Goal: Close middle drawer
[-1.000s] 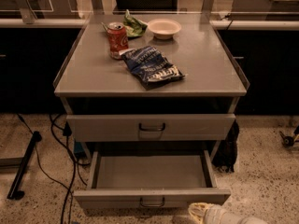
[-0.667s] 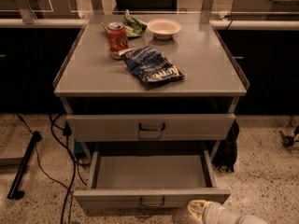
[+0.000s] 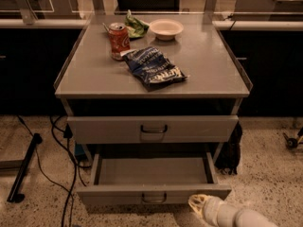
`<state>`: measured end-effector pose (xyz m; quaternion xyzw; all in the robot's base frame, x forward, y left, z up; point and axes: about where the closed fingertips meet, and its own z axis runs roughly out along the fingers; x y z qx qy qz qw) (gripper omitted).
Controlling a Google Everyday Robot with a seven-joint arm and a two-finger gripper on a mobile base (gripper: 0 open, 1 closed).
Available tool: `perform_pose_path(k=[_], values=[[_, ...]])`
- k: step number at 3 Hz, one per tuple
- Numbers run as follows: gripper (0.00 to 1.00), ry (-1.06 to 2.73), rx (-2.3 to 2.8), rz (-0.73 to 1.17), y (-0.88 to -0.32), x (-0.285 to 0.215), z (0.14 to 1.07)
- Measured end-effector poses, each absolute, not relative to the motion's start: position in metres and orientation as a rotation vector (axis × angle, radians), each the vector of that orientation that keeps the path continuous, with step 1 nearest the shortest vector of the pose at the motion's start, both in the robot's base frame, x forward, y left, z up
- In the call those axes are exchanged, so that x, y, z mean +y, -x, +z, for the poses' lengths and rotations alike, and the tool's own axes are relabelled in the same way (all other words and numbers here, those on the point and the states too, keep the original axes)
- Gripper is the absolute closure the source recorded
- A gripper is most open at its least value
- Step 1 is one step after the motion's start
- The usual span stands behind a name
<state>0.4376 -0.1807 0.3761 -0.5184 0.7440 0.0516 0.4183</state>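
The middle drawer (image 3: 154, 175) of the grey cabinet is pulled far out, and its plain grey tray is empty. Its low front panel (image 3: 118, 195) carries a small dark loop handle (image 3: 154, 198). Above it the taller-fronted top drawer (image 3: 152, 129) is pushed in. The lowest drawer is hidden below the open one. My gripper (image 3: 200, 204) comes in from the bottom right on a pale arm. Its tip sits just in front of the open drawer's front panel, right of the handle.
On the cabinet top (image 3: 94, 74) stand a red soda can (image 3: 119, 40), a blue chip bag (image 3: 154, 70), a white bowl (image 3: 166, 29) and a green bag (image 3: 135, 26). Black cables (image 3: 64, 174) and a dark bar (image 3: 23, 167) lie on the floor at left. Dark counters stand behind.
My gripper has edged slightly up and left, closer to the open drawer's front panel. The drawer has moved in slightly.
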Motion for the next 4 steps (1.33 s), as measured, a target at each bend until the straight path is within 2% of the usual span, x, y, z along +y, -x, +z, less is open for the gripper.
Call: perform_pose_path(k=[4], values=[[1.00, 1.359, 1.799, 0.099, -0.542, -0.146, 0.389]])
